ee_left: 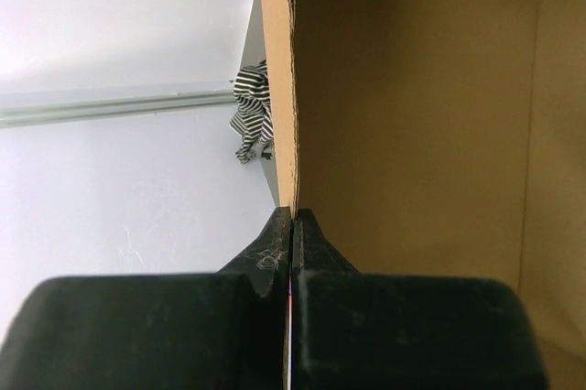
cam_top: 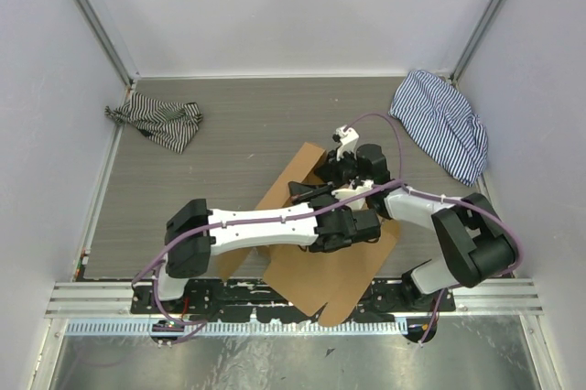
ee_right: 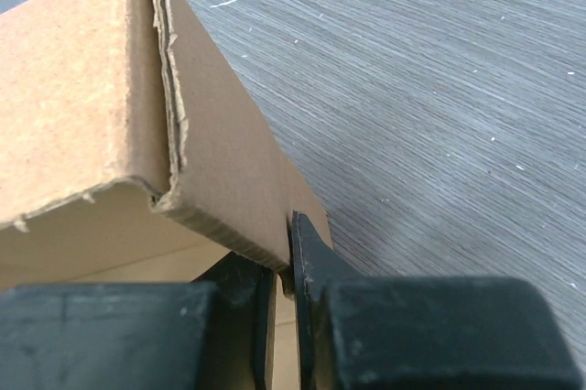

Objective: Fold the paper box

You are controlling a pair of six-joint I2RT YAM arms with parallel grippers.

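Observation:
The paper box (cam_top: 320,271) is a brown corrugated cardboard sheet, part folded, in the middle of the table near the arms. My left gripper (cam_top: 362,225) is shut on a raised wall of the box; in the left wrist view its jaws (ee_left: 291,225) pinch the thin cardboard edge (ee_left: 288,88), with the box's inside (ee_left: 412,134) to the right. My right gripper (cam_top: 343,170) is shut on a folded side flap; in the right wrist view it (ee_right: 286,257) clamps the flap (ee_right: 211,161) at its lower edge.
A black-and-white striped cloth (cam_top: 157,122) lies at the back left, also in the left wrist view (ee_left: 252,111). A blue striped cloth (cam_top: 441,122) lies at the back right. White walls enclose the grey wood-grain table (cam_top: 238,134).

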